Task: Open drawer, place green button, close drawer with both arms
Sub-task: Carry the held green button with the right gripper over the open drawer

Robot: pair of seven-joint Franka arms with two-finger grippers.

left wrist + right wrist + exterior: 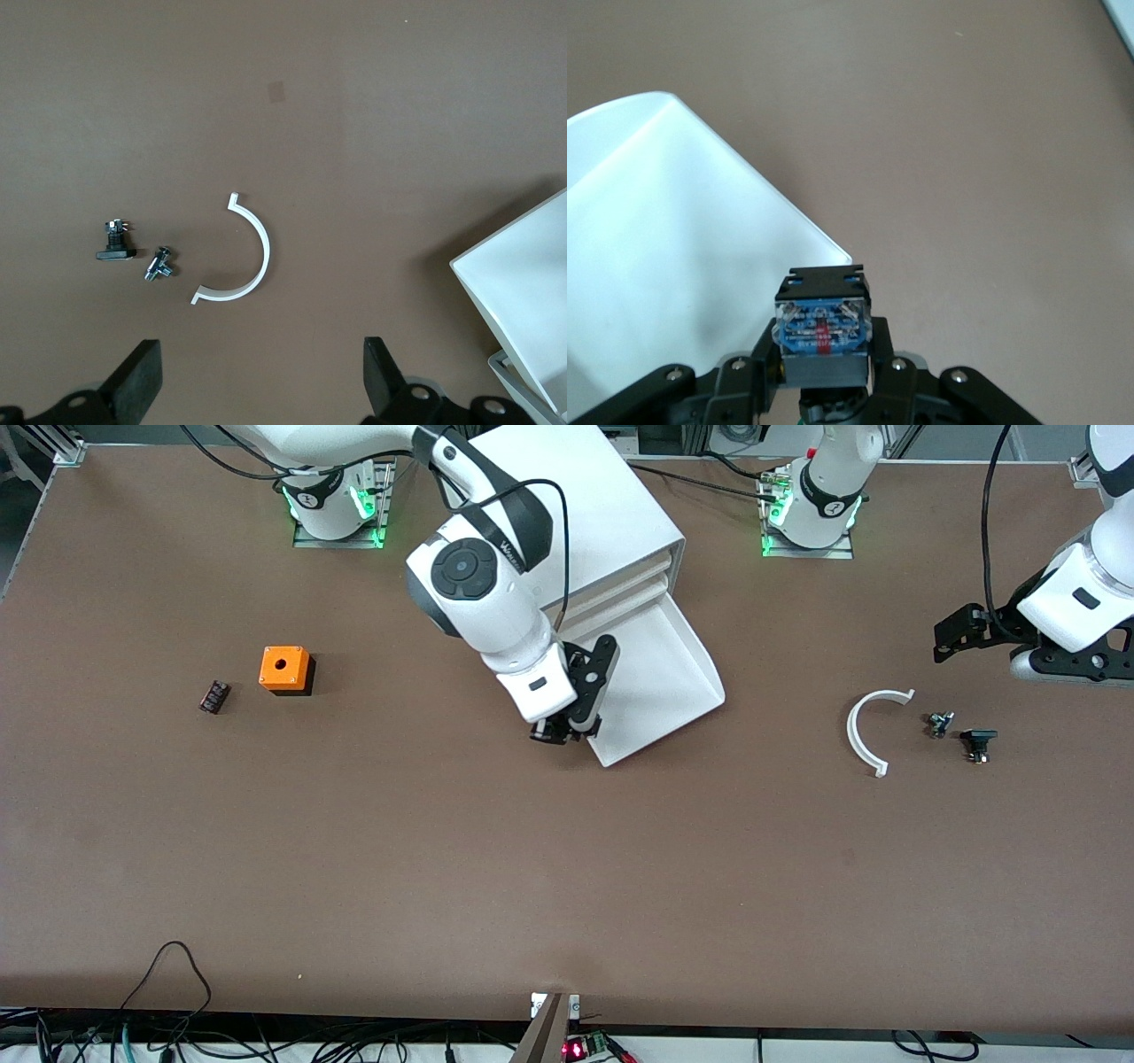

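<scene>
Right gripper (822, 372) clamped on button (822, 326) at open drawer's (660, 682) corner; left gripper (257, 376) spread wide, waiting over table (443, 850).

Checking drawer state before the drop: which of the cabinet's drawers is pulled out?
The lowest drawer, its white tray extended toward the camera; the upper ones stay flush in the cabinet.

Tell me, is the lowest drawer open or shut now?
Open: the drawer is pulled out of the cabinet, and its tray looks empty.
</scene>
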